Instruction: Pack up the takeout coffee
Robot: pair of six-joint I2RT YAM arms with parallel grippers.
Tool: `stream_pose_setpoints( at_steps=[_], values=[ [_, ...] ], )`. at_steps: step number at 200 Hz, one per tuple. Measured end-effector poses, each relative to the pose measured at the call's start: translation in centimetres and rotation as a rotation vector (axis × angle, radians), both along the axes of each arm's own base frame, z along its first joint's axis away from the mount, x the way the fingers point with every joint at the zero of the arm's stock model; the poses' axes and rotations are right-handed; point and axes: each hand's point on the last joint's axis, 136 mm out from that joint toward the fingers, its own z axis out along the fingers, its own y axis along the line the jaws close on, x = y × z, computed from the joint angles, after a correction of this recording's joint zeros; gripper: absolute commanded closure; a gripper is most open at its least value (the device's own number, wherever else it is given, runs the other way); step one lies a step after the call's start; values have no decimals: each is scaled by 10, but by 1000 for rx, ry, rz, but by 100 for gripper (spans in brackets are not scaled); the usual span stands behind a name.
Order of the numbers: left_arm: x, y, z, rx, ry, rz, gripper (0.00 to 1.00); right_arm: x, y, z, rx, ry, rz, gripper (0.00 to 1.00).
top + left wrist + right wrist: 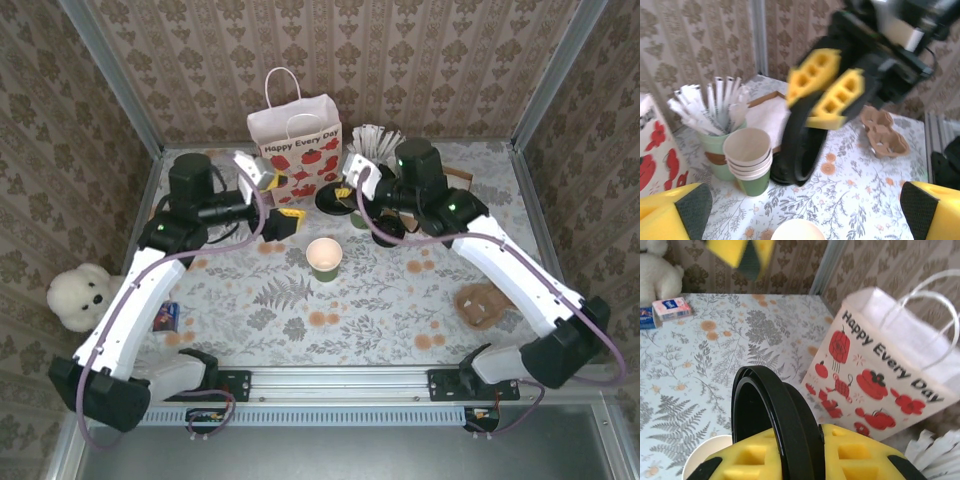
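— Patterned wallpaper on three sides, a floral table [390,300] below. From above, what stands where?

— A green cup [324,258] stands mid-table, upright, lidless, cream inside. Behind it is a paper bag [295,145], near the back wall. The left gripper [281,202] hangs in front of the bag's left corner with its fingers spread and nothing in them. The right gripper [345,190] is at the bag's right corner with a black lid [335,200].

— Anything else?

— A plush bear [80,295] at far left and a cardboard cup carrier [482,305] at right.

— Left wrist view?

— Its own yellow pads [675,215] sit in the two lower corners, wide apart, released. The cup's rim [797,231] peeks up between them at the bottom edge. Ahead, the right gripper pinches the black lid [800,145] on edge, beside a stack of lidless cups [751,160] and a holder of wrapped stirrers [710,112].

— Right wrist view?

— Yellow fingers [850,455] clamp the lid [765,410] upright. The cup's rim [700,460] shows at lower left, below the lid, and the bag [880,370] is to the right. I cannot tell whether the lid touches the cup.
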Motion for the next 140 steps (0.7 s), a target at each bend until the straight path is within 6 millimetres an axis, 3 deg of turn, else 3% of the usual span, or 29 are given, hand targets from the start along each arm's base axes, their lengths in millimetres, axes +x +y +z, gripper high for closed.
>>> stream_pose_setpoints(
  at_steps=[32, 75, 140],
  values=[
    [28, 19, 9, -62, 71, 195, 0, -30, 15, 18, -73, -321, 155, 100],
    [59, 41, 15, -127, 246, 367, 0, -44, 30, 14, -241, -726, 337, 100],
    [49, 25, -4, -114, 432, 246, 0, -76, 43, 10, -417, -1204, 592, 100]
  ],
)
